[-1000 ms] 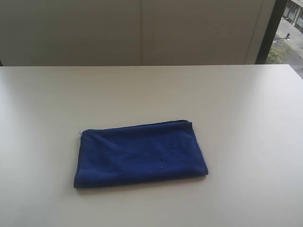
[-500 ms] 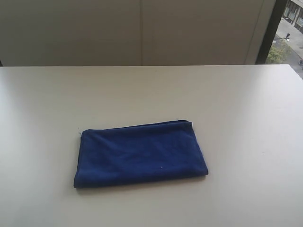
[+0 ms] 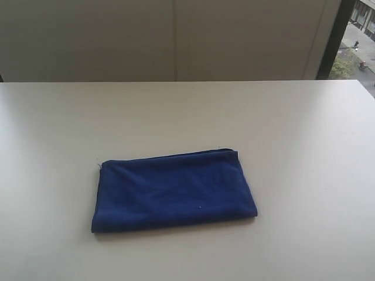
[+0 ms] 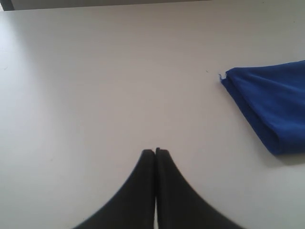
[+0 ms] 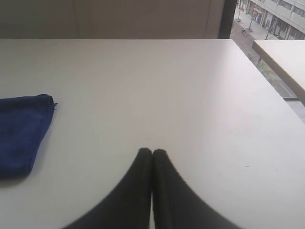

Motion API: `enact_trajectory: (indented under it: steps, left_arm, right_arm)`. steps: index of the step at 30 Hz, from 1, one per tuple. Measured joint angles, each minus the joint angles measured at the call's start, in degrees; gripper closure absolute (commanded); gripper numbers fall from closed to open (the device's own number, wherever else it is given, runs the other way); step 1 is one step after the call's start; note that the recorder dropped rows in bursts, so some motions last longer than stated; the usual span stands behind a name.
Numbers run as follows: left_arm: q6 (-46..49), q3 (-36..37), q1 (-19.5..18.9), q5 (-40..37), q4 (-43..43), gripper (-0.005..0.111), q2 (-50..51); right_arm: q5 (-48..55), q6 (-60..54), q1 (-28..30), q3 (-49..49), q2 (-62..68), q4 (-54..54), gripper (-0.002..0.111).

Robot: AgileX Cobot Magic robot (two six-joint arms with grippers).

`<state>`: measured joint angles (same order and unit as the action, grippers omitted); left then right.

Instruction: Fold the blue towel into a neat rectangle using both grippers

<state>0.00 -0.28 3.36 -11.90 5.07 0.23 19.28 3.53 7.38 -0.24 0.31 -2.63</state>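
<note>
The blue towel [image 3: 173, 190] lies flat on the pale table [image 3: 187, 111], in the lower middle of the exterior frame and a touch left of centre. It is a compact, doubled-over rectangle with fairly clean edges, and a small white fleck [image 3: 237, 152] shows near its lower edge, right of the middle. Its long axis runs left to right across the frame, tipped slightly so the right end sits a little higher.

Neither arm shows in the exterior view, so both are well back from the cloth. The left gripper [image 4: 156, 151] has its two dark fingers pressed together with nothing between them, over bare tabletop. From its camera only one short end of the towel shows, off to one side and well apart from the fingertips, with the stacked layers visible along the near edge. The right gripper [image 5: 152, 151] is pinched closed and empty too, and it sees the opposite short end, also well apart.

So each claw faces its own short end of the towel. Since the cloth sits slightly left of centre, I'd guess the left arm is marginally nearer, though not by much. To my eye the fold looks about finished. If another halving were wanted, either claw would have to open and travel inward along the long axis to reach its end.
</note>
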Motion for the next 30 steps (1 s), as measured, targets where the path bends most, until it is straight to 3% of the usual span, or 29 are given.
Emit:
enact_trajectory:
  steps: [30]
  left_arm:
    - [0.00,0.00,0.00,0.00,0.00,0.107,0.00]
  right_arm:
    - [0.11,1.41,1.65,0.00,0.00,0.22,0.108]
